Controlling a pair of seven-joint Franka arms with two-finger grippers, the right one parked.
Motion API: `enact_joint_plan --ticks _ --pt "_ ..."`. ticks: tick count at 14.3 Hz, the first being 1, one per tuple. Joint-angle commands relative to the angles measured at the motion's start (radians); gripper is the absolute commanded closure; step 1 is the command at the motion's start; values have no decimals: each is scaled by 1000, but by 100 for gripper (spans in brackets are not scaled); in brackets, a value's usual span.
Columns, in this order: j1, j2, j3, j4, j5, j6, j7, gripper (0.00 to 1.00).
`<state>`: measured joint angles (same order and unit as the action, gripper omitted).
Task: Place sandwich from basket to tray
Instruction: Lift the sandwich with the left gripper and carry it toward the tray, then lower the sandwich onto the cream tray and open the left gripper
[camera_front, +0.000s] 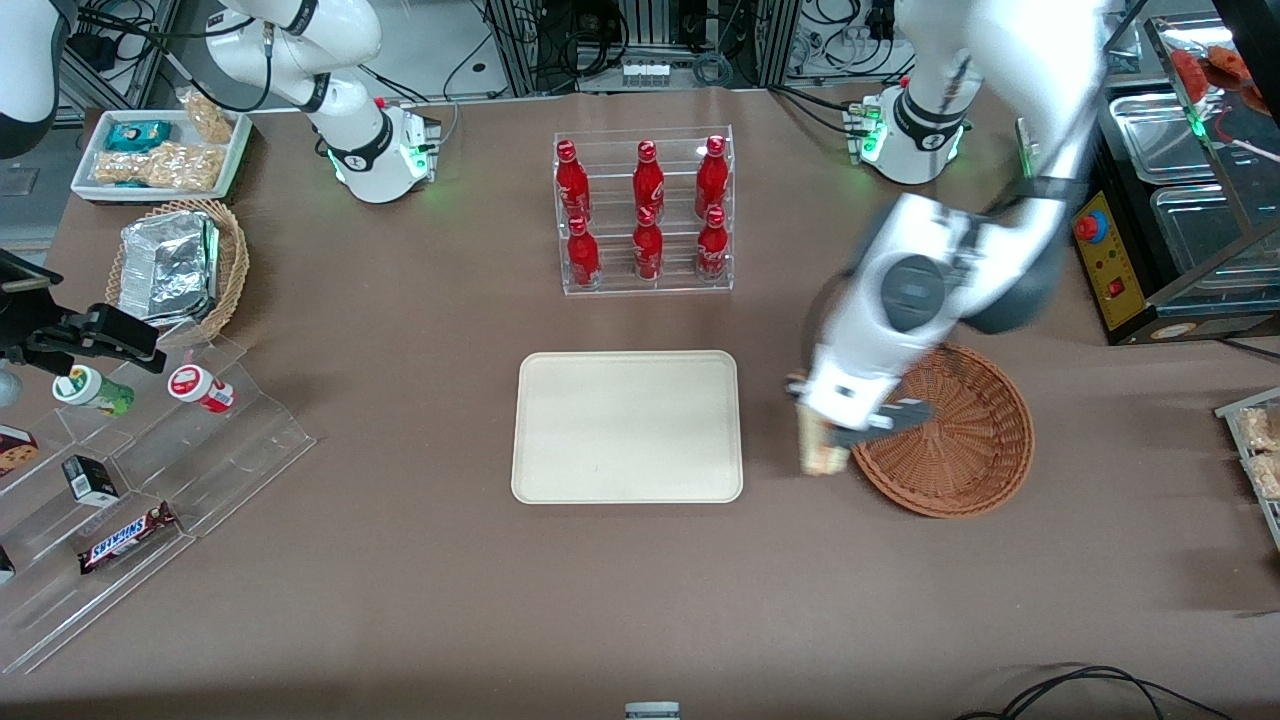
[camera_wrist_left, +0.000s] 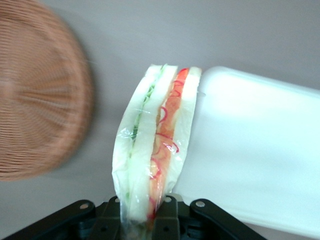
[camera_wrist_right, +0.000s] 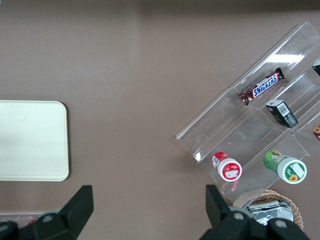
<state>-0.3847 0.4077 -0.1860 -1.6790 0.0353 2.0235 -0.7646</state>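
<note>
My left gripper (camera_front: 826, 436) is shut on the sandwich (camera_front: 822, 447), a plastic-wrapped white-bread wedge with red and green filling. It holds it in the air between the reddish-brown wicker basket (camera_front: 962, 440) and the cream tray (camera_front: 627, 427), just past the basket's rim. In the left wrist view the sandwich (camera_wrist_left: 155, 145) sticks out from the gripper (camera_wrist_left: 145, 212), with the basket (camera_wrist_left: 35, 105) to one side and the tray (camera_wrist_left: 260, 150) to the other. The basket looks empty.
A clear rack of red bottles (camera_front: 643, 212) stands farther from the front camera than the tray. Toward the parked arm's end lie a tan basket with foil (camera_front: 178, 265), a white snack tray (camera_front: 160, 152) and a clear stepped display (camera_front: 130, 490) with snacks.
</note>
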Motion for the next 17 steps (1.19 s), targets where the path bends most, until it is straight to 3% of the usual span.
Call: enact_joint_plan --ticks 1,4,7,8,9,10,12,17 --pt "-159 262 25 290 8 -25 -16 97" --pt "-256 440 33 479 177 -28 -204 96" --pt "-298 536 31 584 209 -26 -249 94" --pt "-316 545 33 588 210 -20 -249 87" --pt "-318 551 33 587 210 -17 -249 72" --pt "-319 553 33 588 210 -5 -258 40" --pt "-316 545 39 590 212 24 -303 0" --pt "-235 387 51 590 195 -115 -334 0"
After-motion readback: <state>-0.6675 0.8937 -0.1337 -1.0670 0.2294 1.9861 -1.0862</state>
